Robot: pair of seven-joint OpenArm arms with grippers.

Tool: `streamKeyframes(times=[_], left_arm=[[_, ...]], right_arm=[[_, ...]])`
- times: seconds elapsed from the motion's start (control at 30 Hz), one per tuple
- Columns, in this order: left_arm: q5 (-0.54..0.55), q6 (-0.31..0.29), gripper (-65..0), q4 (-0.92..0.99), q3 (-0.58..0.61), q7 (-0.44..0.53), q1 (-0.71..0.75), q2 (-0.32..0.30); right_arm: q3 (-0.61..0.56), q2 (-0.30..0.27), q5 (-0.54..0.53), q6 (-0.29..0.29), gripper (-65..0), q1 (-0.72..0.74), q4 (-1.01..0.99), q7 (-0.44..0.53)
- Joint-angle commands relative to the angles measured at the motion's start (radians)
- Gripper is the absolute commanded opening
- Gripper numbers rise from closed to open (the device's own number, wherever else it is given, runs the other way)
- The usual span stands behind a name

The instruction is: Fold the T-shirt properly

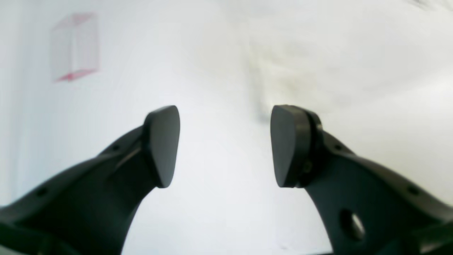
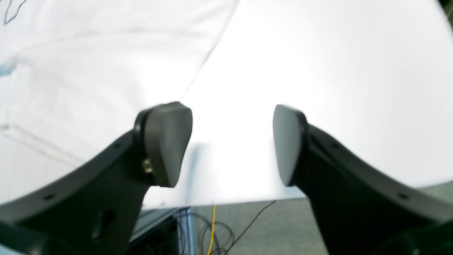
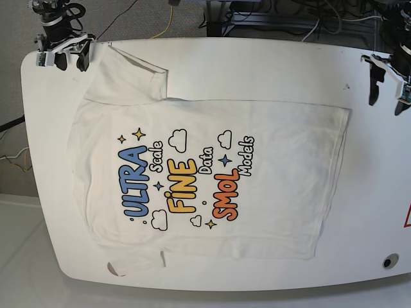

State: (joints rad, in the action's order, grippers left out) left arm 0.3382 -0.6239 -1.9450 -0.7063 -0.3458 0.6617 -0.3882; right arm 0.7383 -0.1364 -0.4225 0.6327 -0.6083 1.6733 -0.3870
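We start with the white table (image 3: 192, 70), a big rounded slab filling nearly the whole base view, and on it lies the T-shirt (image 3: 270, 167), spread flat and print side up, taking most of the surface. Its collar end points to the left of that view and its hem to the right, so the blue "ULTRA", yellow "FINE" and orange "SMOL" read sideways. One sleeve reaches toward the far left corner; the other sleeve lies at the near edge of the table, folded in a little.

Next, the arms. The right gripper (image 3: 63, 59) hangs at the far left corner of the base view, just beside that far sleeve. In its wrist view the right gripper's (image 2: 231, 145) jaws stand apart with nothing between them, shirt fabric to one side and bare table to the other. The left gripper (image 3: 385, 86) sits at the far right edge, well apart from the hem. Up close, the left gripper (image 1: 224, 147) is likewise spread wide and empty, over white surface.

Smaller things now: cables (image 3: 302, 19) tangled on the grey floor beyond the table, a round fitting (image 3: 387, 261) near the table's near right corner, and a bit of red marking (image 3: 406, 218) at the right edge.
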Motion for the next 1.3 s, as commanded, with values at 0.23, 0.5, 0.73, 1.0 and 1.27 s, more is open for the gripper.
streamKeyframes(times=[0.23,0.5,0.73,1.0,1.27], left_arm=[[0.033,-0.045,-28.7,-0.043,0.002,0.034,0.038,0.017],[0.130,-0.047,-28.3,0.001,0.003,-0.015,0.025,0.037],[0.142,-0.049,-28.3,0.021,0.016,-0.026,0.021,0.049],[0.119,-0.040,-28.0,0.036,0.030,-0.036,0.028,0.063],[0.094,-0.041,-27.6,0.025,0.018,-0.023,0.015,0.078]], right_arm=[[0.049,-0.034,-0.031,0.001,-27.5,0.054,0.015,-0.010],[0.087,-0.042,-0.177,0.030,-27.6,0.133,-0.012,-0.239],[0.077,-0.050,-0.194,0.053,-27.7,0.163,-0.075,-0.248],[0.037,-0.042,-0.209,0.065,-27.5,0.189,-0.145,-0.235],[0.003,-0.043,-0.215,0.065,-27.4,0.202,-0.149,-0.226]])
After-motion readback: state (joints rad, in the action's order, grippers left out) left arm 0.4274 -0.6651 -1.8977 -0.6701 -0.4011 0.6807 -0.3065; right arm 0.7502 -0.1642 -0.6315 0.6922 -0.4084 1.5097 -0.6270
